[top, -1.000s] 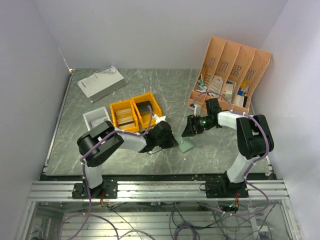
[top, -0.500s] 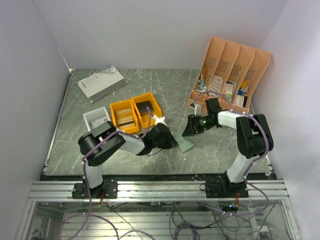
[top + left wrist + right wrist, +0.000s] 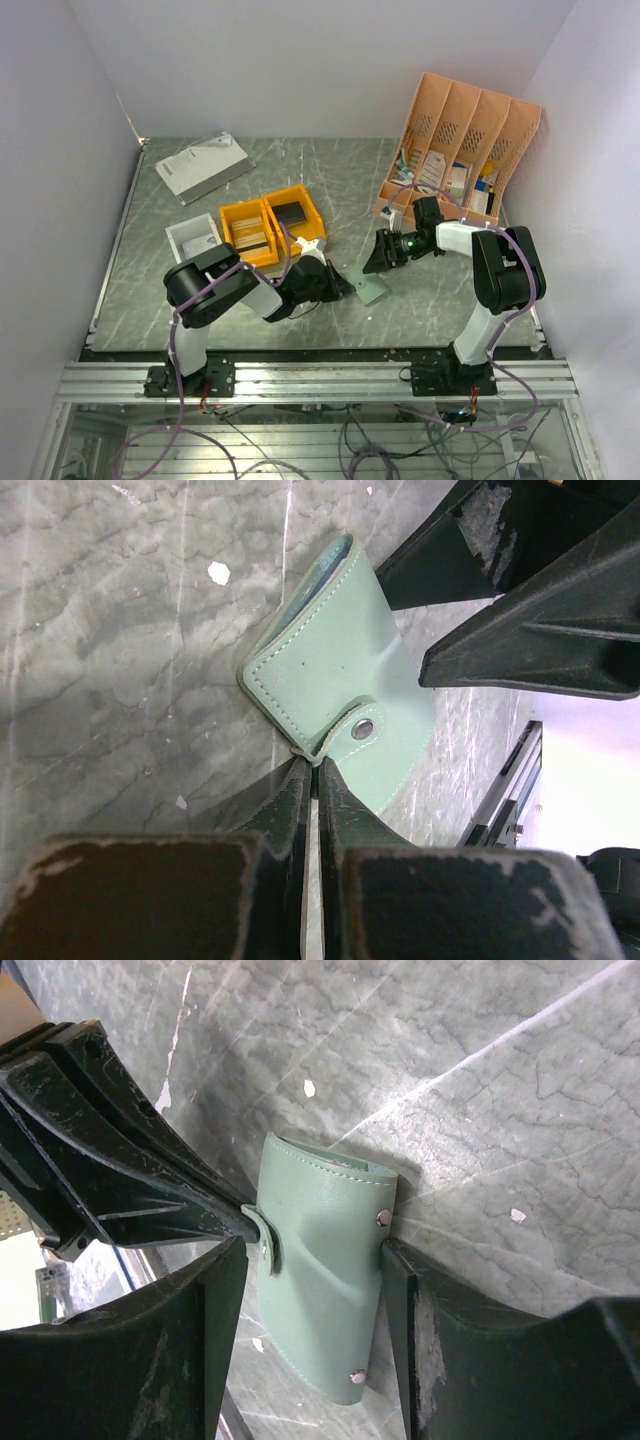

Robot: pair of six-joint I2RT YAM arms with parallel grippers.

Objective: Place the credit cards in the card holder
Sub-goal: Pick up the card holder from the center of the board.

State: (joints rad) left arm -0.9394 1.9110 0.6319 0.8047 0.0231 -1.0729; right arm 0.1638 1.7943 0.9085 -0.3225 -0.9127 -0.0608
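Observation:
The card holder [image 3: 372,289] is a closed grey-green wallet lying on the table between the two arms. In the left wrist view its snap strap [image 3: 345,735] wraps the near edge, and my left gripper [image 3: 316,767] is shut on the tip of that strap. My left gripper [image 3: 343,286] reaches it low from the left. My right gripper [image 3: 312,1250] is open astride the card holder [image 3: 320,1290], its right finger [image 3: 425,1320] against the holder's studded edge and the left finger a little apart. Flat card-like things lie in two yellow bins [image 3: 267,226]; I cannot tell whether they are the credit cards.
A white tray [image 3: 193,237] stands left of the yellow bins. A peach desk organiser [image 3: 460,150] with papers is at the back right. A booklet [image 3: 202,166] lies at the back left. The right arm [image 3: 500,270] curves along the right side.
My left gripper has closed fully on the strap and its wrist has drawn slightly leftward. The right jaws have widened a little. The card holder stays where it was.

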